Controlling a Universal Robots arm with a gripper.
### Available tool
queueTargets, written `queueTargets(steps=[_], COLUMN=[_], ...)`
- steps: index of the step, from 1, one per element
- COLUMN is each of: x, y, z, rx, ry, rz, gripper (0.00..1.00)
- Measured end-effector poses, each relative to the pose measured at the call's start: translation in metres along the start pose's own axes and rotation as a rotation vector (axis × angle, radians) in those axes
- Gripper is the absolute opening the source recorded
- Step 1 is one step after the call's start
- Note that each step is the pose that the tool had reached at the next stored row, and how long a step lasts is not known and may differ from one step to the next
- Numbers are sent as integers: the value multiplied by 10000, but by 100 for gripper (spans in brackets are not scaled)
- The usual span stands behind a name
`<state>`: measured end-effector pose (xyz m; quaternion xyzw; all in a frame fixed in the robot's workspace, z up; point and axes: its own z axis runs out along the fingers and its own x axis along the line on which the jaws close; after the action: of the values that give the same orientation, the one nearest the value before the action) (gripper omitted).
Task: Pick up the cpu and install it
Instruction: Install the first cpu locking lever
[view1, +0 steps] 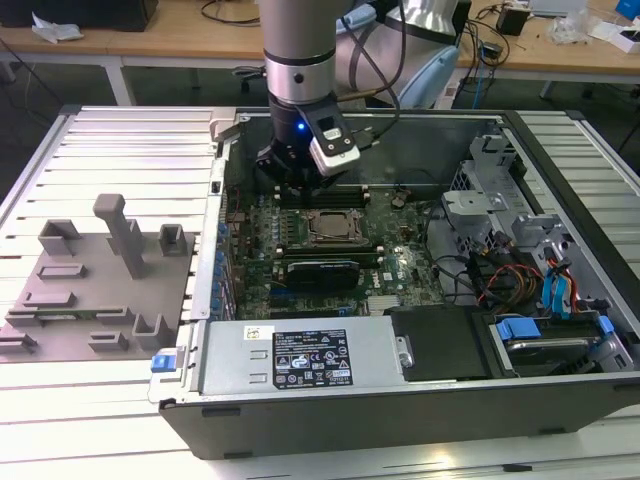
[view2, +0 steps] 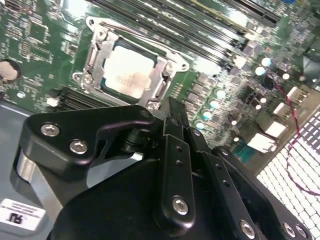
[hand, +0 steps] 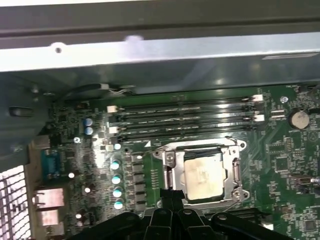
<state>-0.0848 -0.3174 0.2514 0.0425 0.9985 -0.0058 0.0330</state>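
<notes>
The cpu lies flat inside the metal-framed socket of the green motherboard, pale silvery top facing up. Both wrist views show it there. My gripper hangs just above the board beside the socket, on the side toward the case's rear ports. Its black fingers are pressed together with nothing between them, and their tips end at the socket frame's edge. They do not touch the chip.
A grey tray with blocks and posts sits on the slatted table at the exterior view's left. The open case holds a power supply at the front, a drive cage with cables at the right, and memory slots near the socket.
</notes>
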Motion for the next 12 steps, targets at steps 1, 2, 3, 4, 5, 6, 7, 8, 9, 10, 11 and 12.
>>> queueTargets(steps=[1,2,3,4,5,6,7,8,9,10,11,12], x=[35,62,79,97,97,97,97,96,92,88,84,84], y=[-3,-5,-6,-7,-8,-8,-8,-8,-8,-7,-7,-7], z=[-2,-4,-5,-6,-6,-6,-6,-4,-2,-1,1,0], rx=[-1,-1,-1,-1,-1,-2,1,3,1,-3,-8,-7], ry=[0,0,0,-1,0,-1,15,123,297,444,587,608], rz=[0,-1,-1,1,-1,-1,-1,-2,-2,-5,-7,-6], gripper=[11,11,11,11,11,11,11,11,11,11,11,11])
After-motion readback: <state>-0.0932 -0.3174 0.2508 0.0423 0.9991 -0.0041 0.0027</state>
